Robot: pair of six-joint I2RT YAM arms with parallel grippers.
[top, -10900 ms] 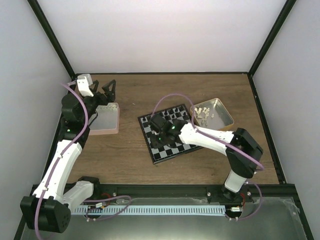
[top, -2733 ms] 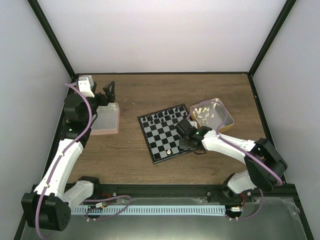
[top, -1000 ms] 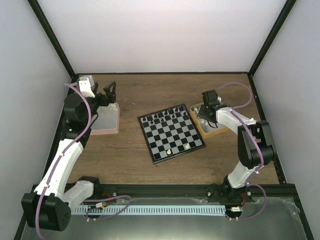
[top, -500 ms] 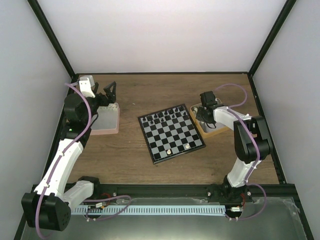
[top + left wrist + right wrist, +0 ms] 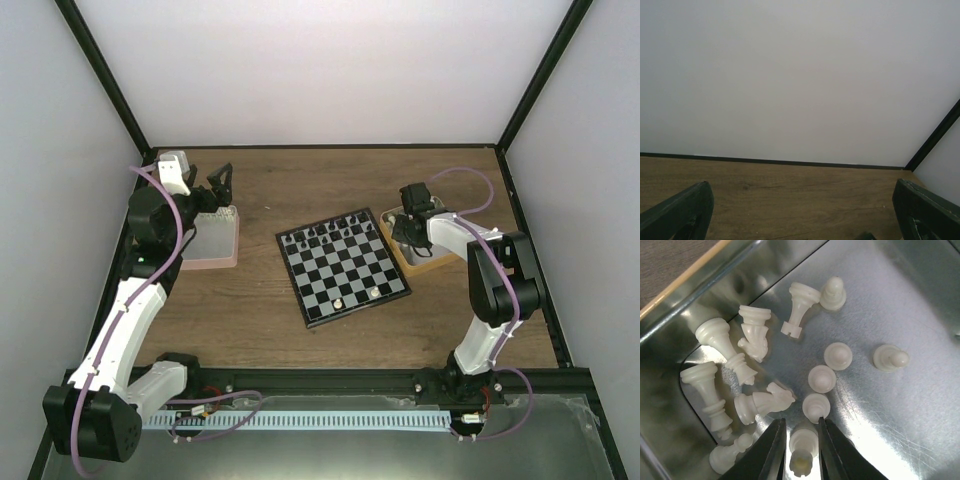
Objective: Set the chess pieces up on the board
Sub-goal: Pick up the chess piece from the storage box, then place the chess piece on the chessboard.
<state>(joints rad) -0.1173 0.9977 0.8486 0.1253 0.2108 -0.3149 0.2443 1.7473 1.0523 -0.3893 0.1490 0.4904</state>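
Right gripper (image 5: 800, 424) part-open around a cream-white chessman (image 5: 803, 447) down in the tin tray (image 5: 890, 300)
The piece sits between the narrowed fingers, its long axis running along them, top towards the wrist camera; other loose chess pieces (image 5: 760, 335) lie just beyond, one pawn (image 5: 816, 407) close to the fingertips. The board (image 5: 343, 265) lies just beside the tray on this arm's left, so the carry looks short, leftwards to the near rank where two cream men stand. The left gripper (image 5: 215, 187), jaws wide apart, hangs over the pink tray (image 5: 210, 240), well apart
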